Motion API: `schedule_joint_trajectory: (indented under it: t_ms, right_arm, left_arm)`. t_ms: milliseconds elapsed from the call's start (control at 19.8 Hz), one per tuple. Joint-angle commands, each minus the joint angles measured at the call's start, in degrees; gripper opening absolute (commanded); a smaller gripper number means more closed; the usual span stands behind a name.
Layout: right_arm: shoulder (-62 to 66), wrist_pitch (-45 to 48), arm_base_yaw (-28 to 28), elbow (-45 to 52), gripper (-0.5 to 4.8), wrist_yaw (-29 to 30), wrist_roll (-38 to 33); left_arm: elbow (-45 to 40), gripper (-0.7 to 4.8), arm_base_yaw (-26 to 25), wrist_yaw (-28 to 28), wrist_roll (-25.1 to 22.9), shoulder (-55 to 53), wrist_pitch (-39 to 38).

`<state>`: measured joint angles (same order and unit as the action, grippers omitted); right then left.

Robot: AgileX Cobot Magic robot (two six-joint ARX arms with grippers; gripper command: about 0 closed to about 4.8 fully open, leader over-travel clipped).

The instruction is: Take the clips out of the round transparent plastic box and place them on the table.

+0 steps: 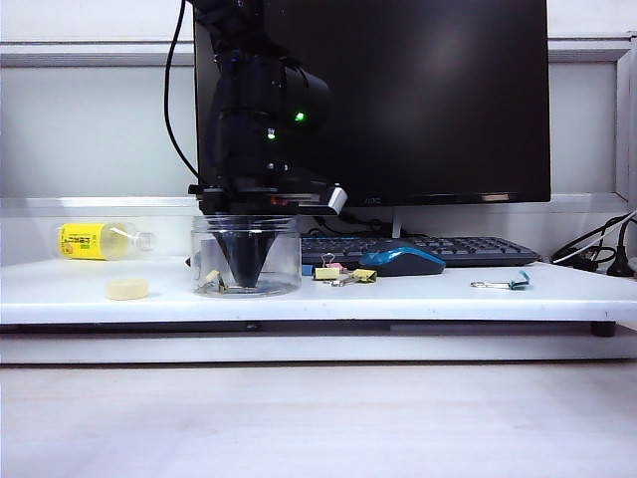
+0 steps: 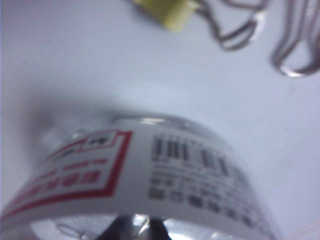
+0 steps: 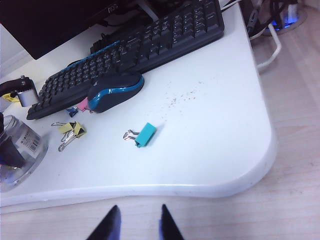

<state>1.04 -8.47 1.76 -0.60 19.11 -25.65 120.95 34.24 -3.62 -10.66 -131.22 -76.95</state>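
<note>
Clips [image 1: 212, 283] lie at the bottom of the round transparent plastic box [image 1: 284, 261], which stands upright on the table [image 1: 418, 297] left of centre, in front of the monitor [image 1: 438, 100]. At least one yellow clip shows through the wall on the left; how many more lie inside I cannot tell. The left gripper [image 1: 247, 282] reaches straight down through the wide mouth, probably because the clips can be got at only from above. Its fingers taper to a point near the floor and look drawn together, but whether they pinch a clip cannot be told.

Just right of the box, near the mouse [image 1: 402, 260], a small cluster of clips [image 1: 343, 272] lies on the table: two yellow, with a pink one [image 3: 82, 104] and a blue one [image 3: 72, 111] tucked against the mouse. They are most likely ones already set out.

The right gripper [image 3: 136, 225] hangs beyond the table's front edge, jaws apart and empty, well clear of the work.

Elsewhere there is one teal clip [image 1: 516, 283] to the right, one pale disc [image 1: 127, 289] and one bottle [image 1: 100, 240] lying on the left, and one keyboard [image 1: 468, 248].
</note>
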Motion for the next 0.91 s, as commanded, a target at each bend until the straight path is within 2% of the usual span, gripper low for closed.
schedule_joint_trajectory:
  t_ms: [50,202,302,705,907]
  right_arm:
    - [0.0,0.5,0.0,-0.1,1.07,-0.1,0.2]
    - [0.0,0.5,0.0,-0.1,1.07,-0.1,0.2]
    - [0.0,0.5,0.0,-0.1,1.07,-0.1,0.2]
    - [0.0,0.5,0.0,-0.1,1.07,-0.1,0.2]
    - [0.0,0.5,0.0,-0.1,1.07,-0.1,0.2]
  left_arm:
    - [-1.2,0.66,0.2,-0.2,0.2,-2.4,3.2]
    - [-1.2,0.56,0.2,-0.2,0.2,-2.4,3.7]
    - [-1.2,0.14,0.2,-0.2,0.2,-2.4,4.5]
    - [-1.2,-0.05,0.2,-0.2,0.6,-1.1,5.8]
    - [-1.2,-0.06,0.2,-0.2,0.8,3.4,7.1]
